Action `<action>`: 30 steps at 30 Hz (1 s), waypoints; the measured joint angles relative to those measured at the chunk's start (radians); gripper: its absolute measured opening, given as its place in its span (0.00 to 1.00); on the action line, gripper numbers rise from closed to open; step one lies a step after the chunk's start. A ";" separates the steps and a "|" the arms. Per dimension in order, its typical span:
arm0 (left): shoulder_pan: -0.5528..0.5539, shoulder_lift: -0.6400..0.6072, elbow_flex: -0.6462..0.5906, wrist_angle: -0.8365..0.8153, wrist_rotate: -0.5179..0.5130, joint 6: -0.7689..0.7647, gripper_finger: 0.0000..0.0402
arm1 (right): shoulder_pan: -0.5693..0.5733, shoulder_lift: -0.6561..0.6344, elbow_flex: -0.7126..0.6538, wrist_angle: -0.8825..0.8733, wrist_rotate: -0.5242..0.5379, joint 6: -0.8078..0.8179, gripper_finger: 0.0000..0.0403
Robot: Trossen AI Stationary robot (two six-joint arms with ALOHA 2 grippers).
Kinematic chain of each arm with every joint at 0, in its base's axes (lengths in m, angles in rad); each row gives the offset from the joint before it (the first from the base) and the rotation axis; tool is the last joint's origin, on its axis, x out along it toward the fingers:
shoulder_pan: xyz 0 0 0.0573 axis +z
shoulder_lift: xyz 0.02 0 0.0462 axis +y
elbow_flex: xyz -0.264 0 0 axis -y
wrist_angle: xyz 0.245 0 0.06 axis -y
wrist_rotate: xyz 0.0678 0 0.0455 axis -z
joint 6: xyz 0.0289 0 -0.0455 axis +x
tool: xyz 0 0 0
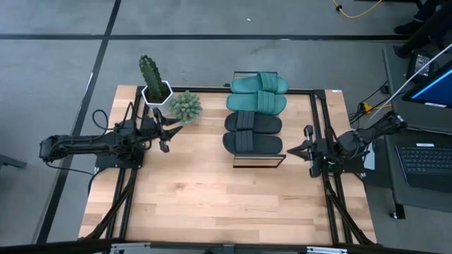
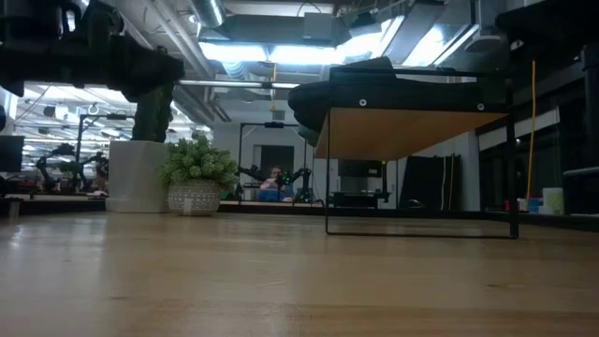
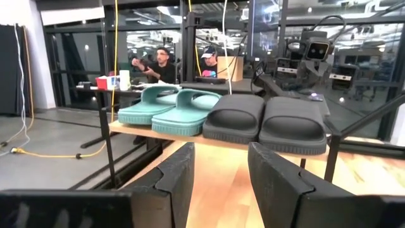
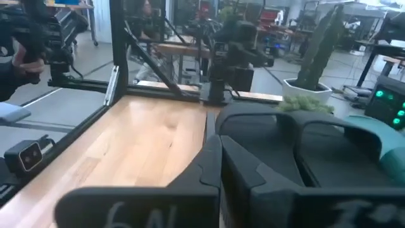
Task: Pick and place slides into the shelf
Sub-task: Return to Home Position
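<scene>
Four slides lie side by side on the shelf (image 1: 258, 164), soles down on its wood top. The two teal slides (image 1: 258, 94) sit toward the far edge, and the two black slides (image 1: 253, 132) sit nearer. In the left wrist view the teal pair (image 3: 171, 104) and the black pair (image 3: 266, 120) rest on the plank (image 3: 164, 134). My left gripper (image 1: 169, 130) is open, left of the shelf and above the table, touching nothing. My right gripper (image 1: 298, 149) is shut, just right of the shelf beside the nearest black slide (image 4: 278, 145), and holds nothing.
A cactus in a white pot (image 1: 152, 77) and a small succulent (image 1: 186, 106) stand at the far left of the table, close to my left gripper. A laptop (image 1: 427, 159) sits off the table's right side. Bare wood (image 1: 226, 204) stretches toward the near edge. People sit beyond the table.
</scene>
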 joint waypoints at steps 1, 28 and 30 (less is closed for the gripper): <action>0.000 0.000 -0.003 -0.001 0.000 0.000 0.35 | 0.000 -0.009 -0.015 0.007 0.000 -0.002 0.02; 0.000 0.001 -0.037 -0.041 -0.004 0.027 0.35 | 0.000 -0.072 -0.285 0.272 -0.003 -0.040 0.03; 0.000 0.001 -0.037 -0.042 -0.004 0.027 0.35 | 0.000 -0.071 -0.286 0.282 -0.002 -0.067 0.04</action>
